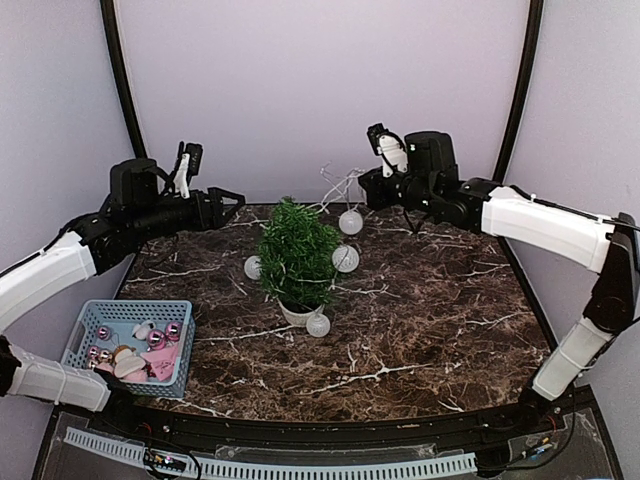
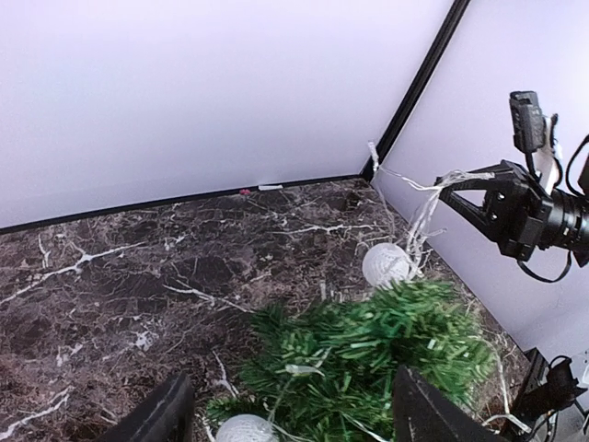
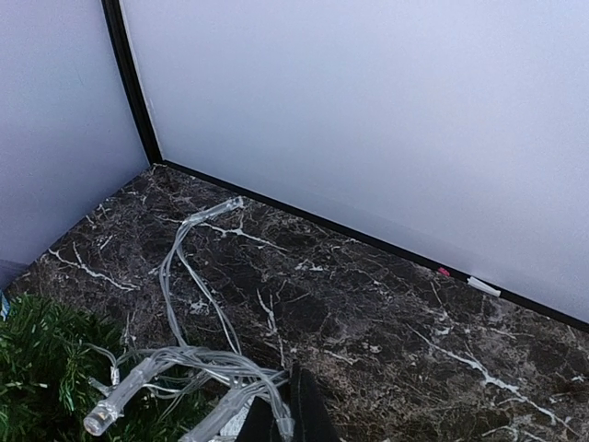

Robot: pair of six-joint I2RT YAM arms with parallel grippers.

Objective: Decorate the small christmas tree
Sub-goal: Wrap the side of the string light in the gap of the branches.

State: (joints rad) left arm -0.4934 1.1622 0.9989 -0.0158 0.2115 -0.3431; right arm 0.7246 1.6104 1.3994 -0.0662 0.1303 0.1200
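Small christmas tree (image 1: 297, 255) stands upright in its white pot (image 1: 298, 314) on the dark marbled bench (image 1: 440, 310), about mid-bench and a little left of centre; the left and right arms reach in from either side toward the far half.

Left fingers (image 2: 164, 416) spread wide, nothing between them; they hang above the bench just left of the treetop; the left wrist view looks down past them onto green branches.

Right fingers (image 3: 304, 416) closed on a string of lights (image 1: 337, 186), a bundle of clear wire; they hold it up to the far right of the treetop; loose loops and small clear bulbs fan out from the grip toward the tree.

Four white woven balls (image 1: 351, 222) on the string: one hanging off the far right of the tree under the right fingers; one against the right side of the branches; one at the left side; one low on the near side beside the pot; whether that last one touches the bench, cannot tell.

Pale blue basket (image 1: 128, 306) at the near left corner of the bench, well apart from the tree; pink baubles (image 1: 157, 340) and a few pale pieces lie in it.
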